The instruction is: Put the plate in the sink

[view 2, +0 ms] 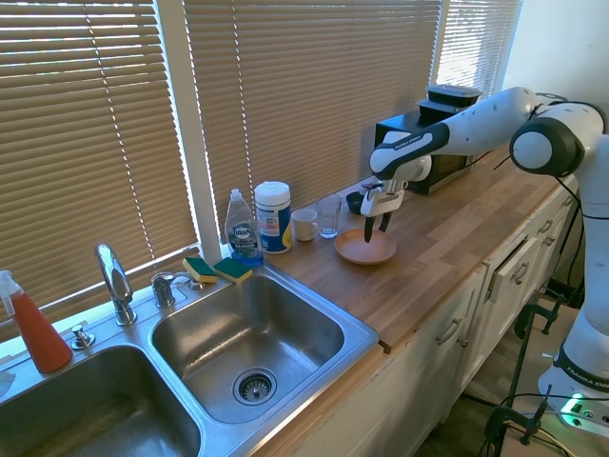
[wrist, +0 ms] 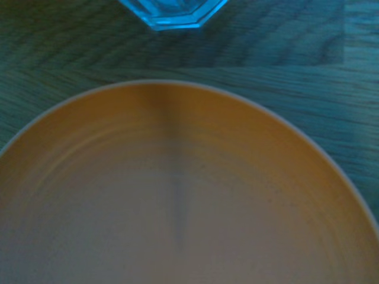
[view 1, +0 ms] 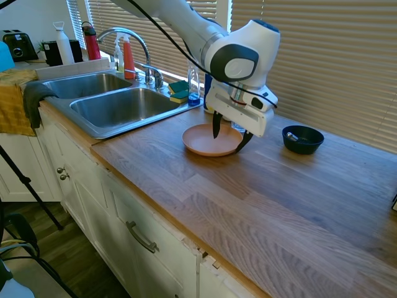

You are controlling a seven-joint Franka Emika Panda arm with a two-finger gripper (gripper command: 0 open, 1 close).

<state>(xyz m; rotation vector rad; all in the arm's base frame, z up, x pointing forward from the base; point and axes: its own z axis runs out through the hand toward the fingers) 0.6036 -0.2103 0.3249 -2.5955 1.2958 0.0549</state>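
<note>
The peach-orange plate (view 1: 208, 141) (view 2: 365, 249) lies flat on the wooden counter, to the right of the sink (view 1: 93, 127) (view 2: 362, 335). My gripper (view 1: 231, 133) (view 2: 376, 227) hangs open just over the plate's far side. One finger is above the plate's inside and the other is by its rim on the side away from the sink. Nothing is held between them. The plate (wrist: 189, 201) fills most of the wrist view. Both steel basins of the sink look empty under the curved faucet (view 1: 133, 38).
A dark navy bowl (view 1: 303, 139) sits further along the counter. A clear glass (view 2: 328, 216) (wrist: 172, 12), a small cup (view 2: 304, 225), a wipes canister (view 2: 273, 216), a dish soap bottle (view 2: 242, 228) and sponges (view 2: 217, 269) line the window side near the plate.
</note>
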